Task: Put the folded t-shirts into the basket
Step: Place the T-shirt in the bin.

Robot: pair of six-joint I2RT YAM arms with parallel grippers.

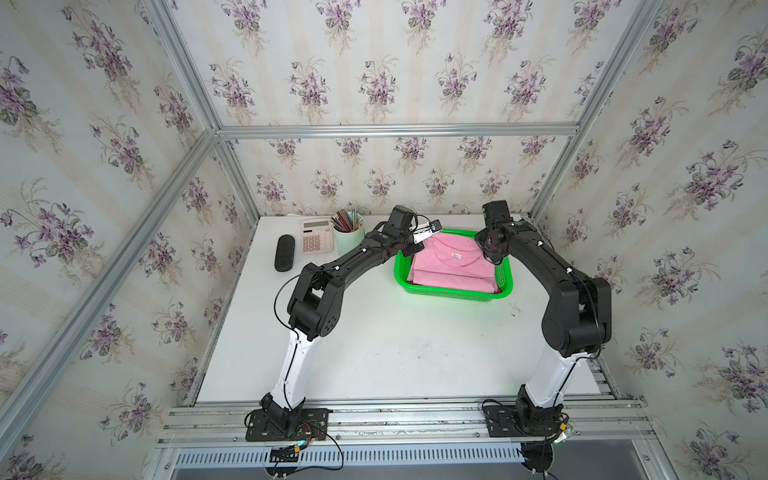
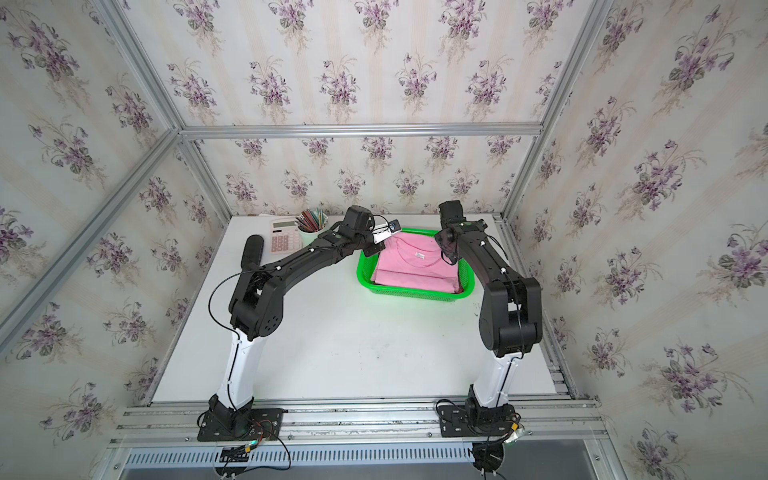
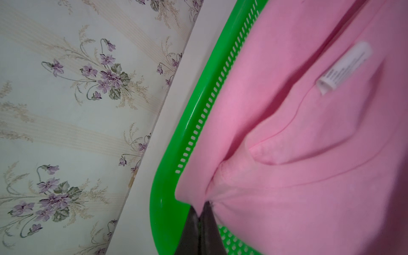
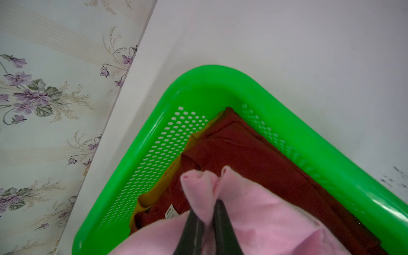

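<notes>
Indoors, white tabletop (image 1: 395,353), green basket (image 1: 453,294), floral wallpaper (image 1: 374,75)

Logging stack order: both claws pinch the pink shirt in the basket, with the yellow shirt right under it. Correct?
No. The right wrist view shows the red shirt right under the pink shirt; the yellow shirt lies beneath the red.

The basket (image 1: 453,294) was glossy green plastic with perforated walls; the pink t-shirt (image 1: 449,266) was soft matt cloth; the table (image 1: 395,353) looked smooth, white.
</notes>
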